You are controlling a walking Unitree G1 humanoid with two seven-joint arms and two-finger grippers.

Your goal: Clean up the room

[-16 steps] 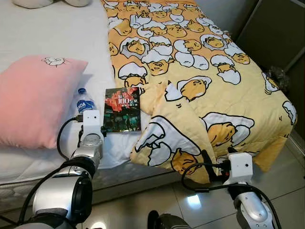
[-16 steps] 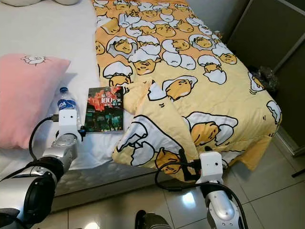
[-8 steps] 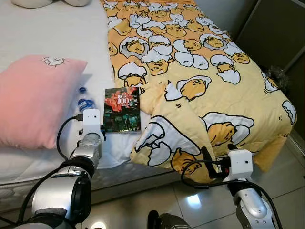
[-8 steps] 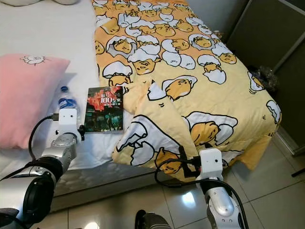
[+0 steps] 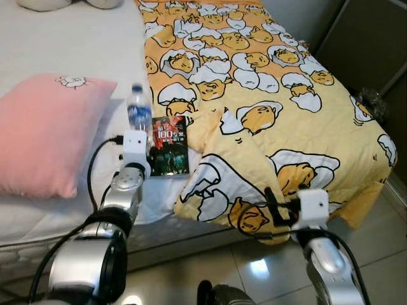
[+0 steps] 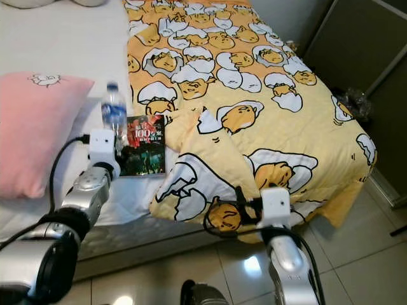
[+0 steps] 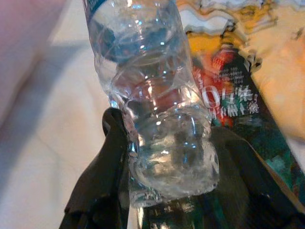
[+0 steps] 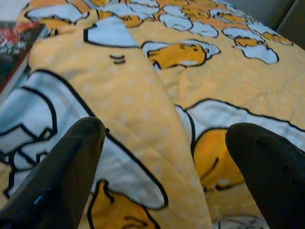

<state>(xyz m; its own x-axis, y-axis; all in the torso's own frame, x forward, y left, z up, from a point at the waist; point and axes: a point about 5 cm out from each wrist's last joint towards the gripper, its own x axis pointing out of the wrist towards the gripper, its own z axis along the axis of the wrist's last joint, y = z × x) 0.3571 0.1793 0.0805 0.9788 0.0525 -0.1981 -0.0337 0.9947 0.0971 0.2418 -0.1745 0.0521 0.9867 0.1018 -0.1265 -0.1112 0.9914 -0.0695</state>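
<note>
From the head camera's left eye, the left claw [image 5: 137,130] grips a clear water bottle [image 5: 138,109] upright above the bed [image 5: 76,38], just beside the left edge of the book [image 5: 166,152], which lies flat on the white sheet. A pink pillow [image 5: 48,130] lies on the far side of the bottle from the book, a strip of open sheet between them. On the book's other side the yellow egg-print blanket [image 5: 267,95] begins, its folded corner touching the book's edge and spilling over the mattress edge toward the tiled floor [image 5: 375,235] (open tile runs along the foot of the bed). The right claw [image 5: 270,206] hangs at that drooping corner. In the left wrist view, both black fingers [image 7: 102,167] clamp the bottle's base [image 7: 174,162], the book just behind. In the right wrist view, the spread fingers [image 8: 62,171] stand wide apart over the blanket fold, holding nothing.
</note>
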